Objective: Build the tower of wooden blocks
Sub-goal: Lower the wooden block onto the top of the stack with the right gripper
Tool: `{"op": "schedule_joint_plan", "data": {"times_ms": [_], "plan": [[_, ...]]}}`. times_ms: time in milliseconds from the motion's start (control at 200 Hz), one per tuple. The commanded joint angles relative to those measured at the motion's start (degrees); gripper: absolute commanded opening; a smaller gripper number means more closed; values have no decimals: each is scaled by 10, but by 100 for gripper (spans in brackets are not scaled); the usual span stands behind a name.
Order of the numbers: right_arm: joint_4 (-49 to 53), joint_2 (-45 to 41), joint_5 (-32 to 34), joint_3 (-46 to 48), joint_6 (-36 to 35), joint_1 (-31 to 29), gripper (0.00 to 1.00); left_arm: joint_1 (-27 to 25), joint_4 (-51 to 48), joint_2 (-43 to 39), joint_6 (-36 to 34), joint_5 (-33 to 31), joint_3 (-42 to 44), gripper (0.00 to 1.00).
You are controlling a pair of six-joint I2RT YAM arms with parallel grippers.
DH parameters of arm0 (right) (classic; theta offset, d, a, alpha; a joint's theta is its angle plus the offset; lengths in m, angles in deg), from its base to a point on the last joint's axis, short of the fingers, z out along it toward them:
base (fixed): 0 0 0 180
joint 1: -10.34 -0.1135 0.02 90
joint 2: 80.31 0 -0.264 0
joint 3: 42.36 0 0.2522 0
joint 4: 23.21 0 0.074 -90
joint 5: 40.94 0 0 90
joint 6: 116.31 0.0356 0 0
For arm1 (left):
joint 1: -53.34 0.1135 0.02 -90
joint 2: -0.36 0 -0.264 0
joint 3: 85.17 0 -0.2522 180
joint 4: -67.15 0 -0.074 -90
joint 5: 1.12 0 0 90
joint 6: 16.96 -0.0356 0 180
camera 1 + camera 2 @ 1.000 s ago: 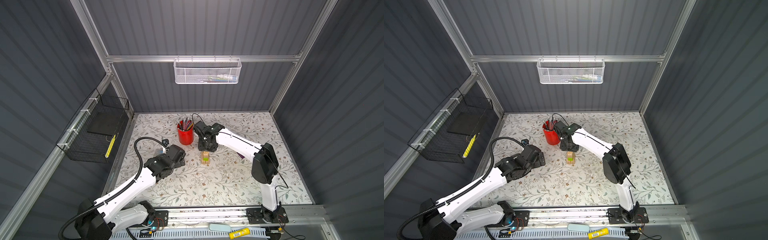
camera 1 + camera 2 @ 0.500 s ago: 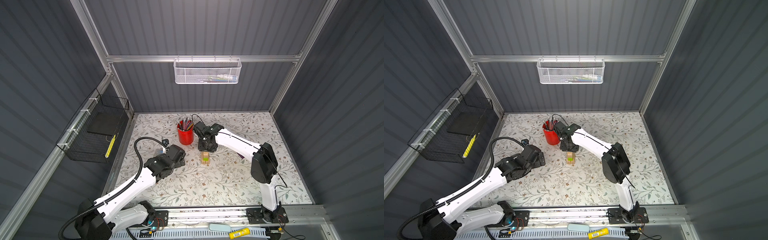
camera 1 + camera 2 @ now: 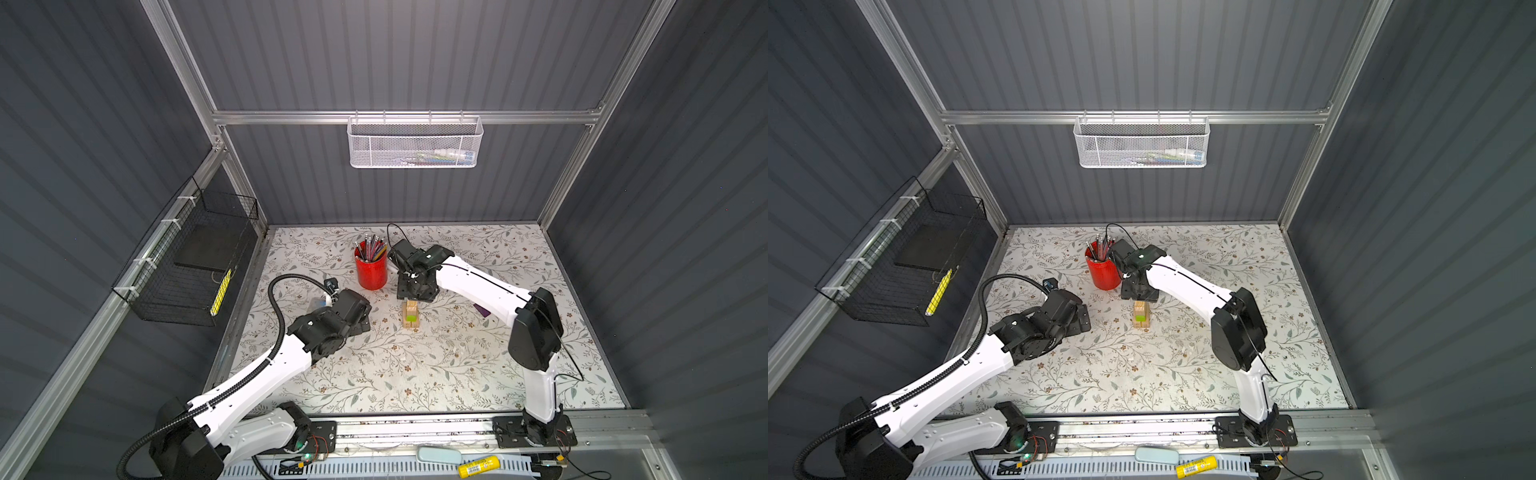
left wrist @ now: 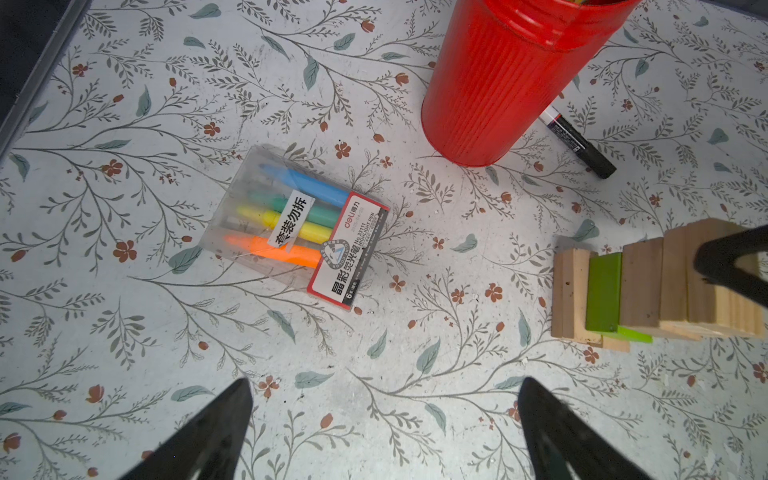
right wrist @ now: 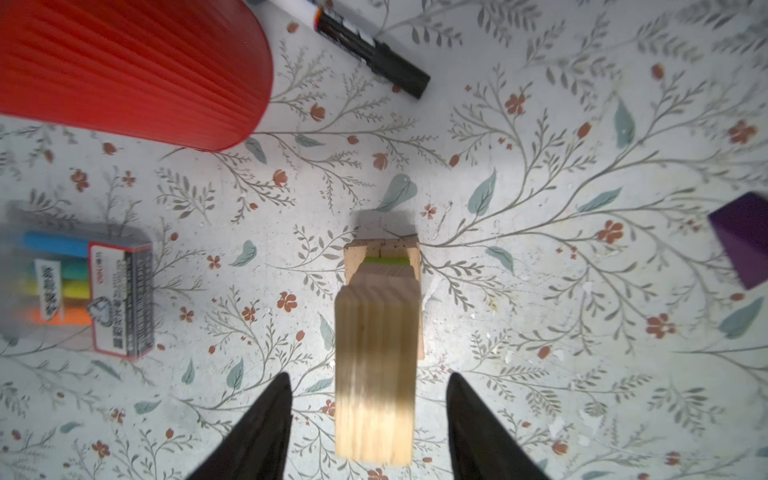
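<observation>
Though untouched, tower (image 5: 376, 332) between right fingers (image 5: 257, 432).

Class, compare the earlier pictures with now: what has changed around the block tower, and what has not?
The right gripper, above the tower, has spread its jaws and let go of the top pale block, which rests on the stack. The open left gripper, purple block and red cup stayed put.

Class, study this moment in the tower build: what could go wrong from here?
The right gripper straddles the top of the tower, jaws open; a crooked retreat might topple it.
The stack's layers look slightly staggered in the left wrist view, so adding the purple block, which lies apart, could tip it.
</observation>
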Motion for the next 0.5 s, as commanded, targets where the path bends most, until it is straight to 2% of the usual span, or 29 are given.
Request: {"op": "schedule_joint_plan", "data": {"times_ms": [0, 250, 495], "plan": [[-7, -67, 20, 16, -30, 2, 66, 3, -15, -12, -9, 16, -25, 100], [-59, -203, 31, 139, -81, 41, 81, 3, -6, -16, -31, 62, -47, 100], [-153, -312, -29, 325, -143, 147, 96, 2, 51, -8, -52, 143, -47, 100]]}}
